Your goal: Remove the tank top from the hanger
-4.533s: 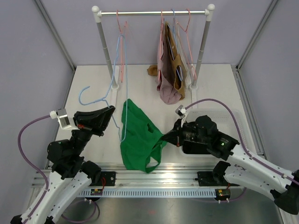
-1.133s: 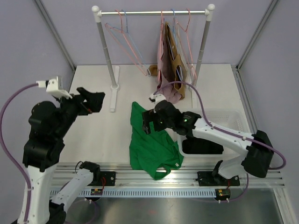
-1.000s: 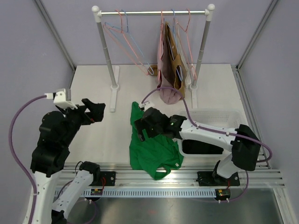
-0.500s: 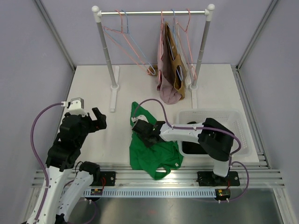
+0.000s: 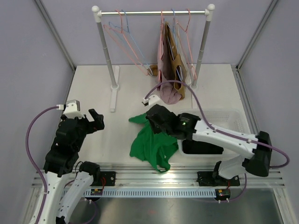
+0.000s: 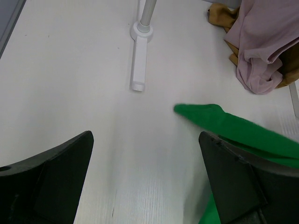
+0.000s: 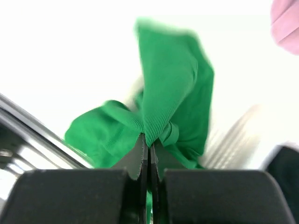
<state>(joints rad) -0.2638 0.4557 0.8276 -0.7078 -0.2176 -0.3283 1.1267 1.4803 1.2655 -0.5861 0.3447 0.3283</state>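
On the table (image 5: 93, 88), right jaws pinch one green tank top (image 5: 149, 145)

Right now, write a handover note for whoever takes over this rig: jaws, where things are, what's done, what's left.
Right gripper: jaws shut on a fold of the green tank top, which is partly lifted, the rest lying on the table near the front edge.
Left gripper: jaws open, empty, over bare table at the left.
Empty hangers hang on the rail; no hanger shows in the top.
Done: the top looks free of its hanger.
Left: probably set it down, perhaps in the white basket.
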